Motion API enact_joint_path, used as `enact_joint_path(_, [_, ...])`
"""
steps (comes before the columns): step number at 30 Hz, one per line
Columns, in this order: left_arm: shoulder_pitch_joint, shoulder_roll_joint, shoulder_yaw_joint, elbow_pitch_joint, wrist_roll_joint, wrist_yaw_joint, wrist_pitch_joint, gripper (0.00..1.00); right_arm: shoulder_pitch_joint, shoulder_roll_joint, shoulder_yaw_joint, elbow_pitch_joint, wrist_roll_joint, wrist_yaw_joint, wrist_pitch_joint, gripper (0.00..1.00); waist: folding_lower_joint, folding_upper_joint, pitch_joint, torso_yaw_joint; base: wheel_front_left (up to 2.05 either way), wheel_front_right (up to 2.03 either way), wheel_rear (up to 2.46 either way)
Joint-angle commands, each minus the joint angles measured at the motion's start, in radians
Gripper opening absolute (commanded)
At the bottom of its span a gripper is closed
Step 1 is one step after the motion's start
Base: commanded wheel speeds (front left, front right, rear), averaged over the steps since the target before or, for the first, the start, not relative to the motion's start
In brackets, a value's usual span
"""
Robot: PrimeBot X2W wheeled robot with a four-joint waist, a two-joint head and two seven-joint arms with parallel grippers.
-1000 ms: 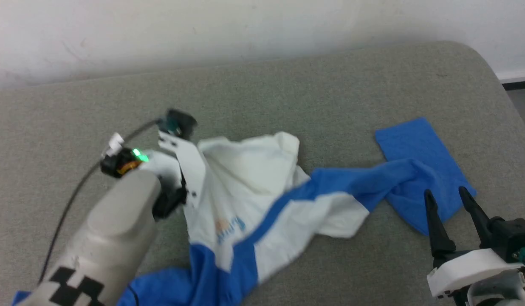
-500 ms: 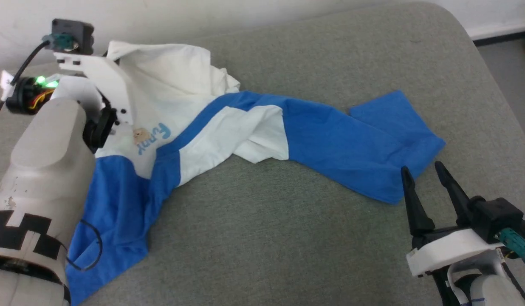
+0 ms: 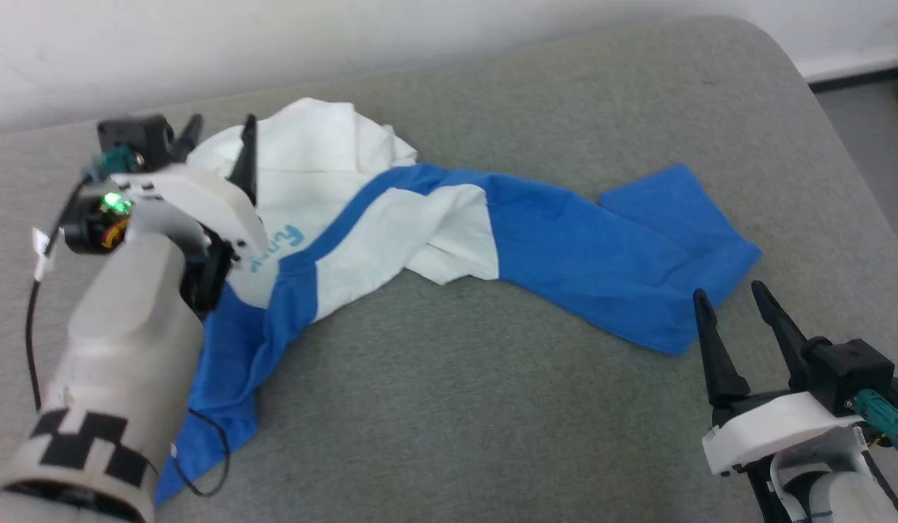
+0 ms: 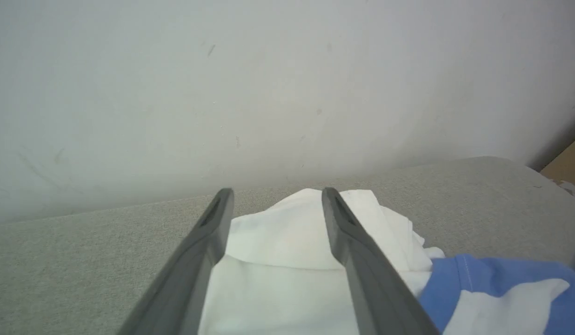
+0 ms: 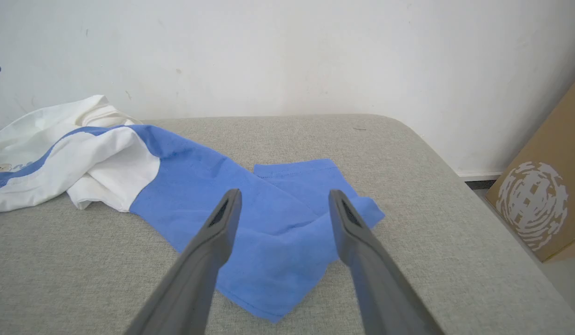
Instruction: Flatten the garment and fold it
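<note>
Head view: soft, light, floppy garment (image 3: 565, 240), bunched.
With left gripper (image 3: 216, 145), right gripper (image 3: 731, 298) wide, empty: pinch blue sleeve end (image 3: 674, 207).

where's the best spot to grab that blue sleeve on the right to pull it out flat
Take the blue sleeve at its doubled-over cuff end, the free end lying flat on the grey cushion. Come in low from the robot's right with the open right gripper, which faces it.
</note>
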Motion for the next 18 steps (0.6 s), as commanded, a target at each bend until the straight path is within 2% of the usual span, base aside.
enact_joint_path(1, [0.031, -0.002, 0.012, -0.023, 0.001, 0.006, -0.009, 1.0, 0.01, 0.002, -0.002, -0.008, -0.008, -0.001, 0.003, 1.0, 0.0, 0.0, -0.063, 0.061, 0.0, 0.0, 0.0])
enact_joint_path(4, [0.127, 0.001, 0.078, -0.194, 0.027, 0.048, -0.013, 1.0, 0.026, 0.002, -0.01, -0.023, -0.02, -0.001, 0.02, 1.0, 0.0, 0.0, -0.094, 0.094, 0.0, 0.0, 0.0])
enact_joint_path(11, [0.497, -0.002, 0.256, -0.635, 0.144, 0.134, -0.013, 1.0, 0.061, 0.002, -0.008, -0.046, -0.024, -0.001, 0.046, 1.0, 0.0, 0.0, -0.147, 0.135, 0.0, 0.0, 0.0])
enact_joint_path(18, [0.776, -0.043, 0.335, -0.904, 0.238, 0.194, -0.014, 1.0, 0.078, 0.002, -0.015, -0.04, -0.011, -0.001, 0.064, 1.0, 0.0, 0.0, -0.165, 0.167, 0.0, 0.0, 0.0])
